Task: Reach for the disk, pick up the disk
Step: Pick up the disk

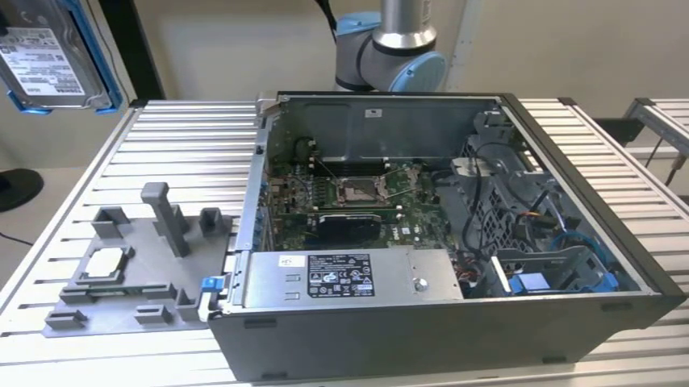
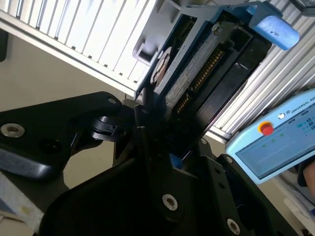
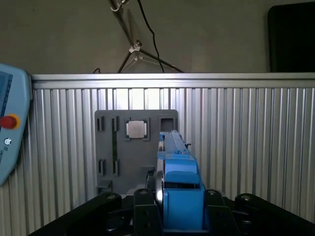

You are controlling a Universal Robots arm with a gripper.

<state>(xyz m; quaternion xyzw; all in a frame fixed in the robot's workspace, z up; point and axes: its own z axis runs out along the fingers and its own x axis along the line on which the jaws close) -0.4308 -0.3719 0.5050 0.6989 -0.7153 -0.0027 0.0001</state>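
Ribbed metal table (image 1: 183, 153), claw (image 3: 178, 199) clamped on the disk (image 1: 60, 60) held aloft, white printed label (image 1: 41, 48) showing

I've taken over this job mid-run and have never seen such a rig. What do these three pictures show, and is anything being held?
The machine is a single robot arm with a gripper at its end. The exterior view comes from a camera off the arm. It shows a slatted metal table carrying an open computer case. At that view's left is a grey fixture with a small square chip resting in it. At its upper left, the disk, a hard drive in a blue bracket, is held up off the table. The two wrist views come from cameras riding on the arm. In both, the black gripper is shut on the disk. Both also show a light blue control pendant with a red button.
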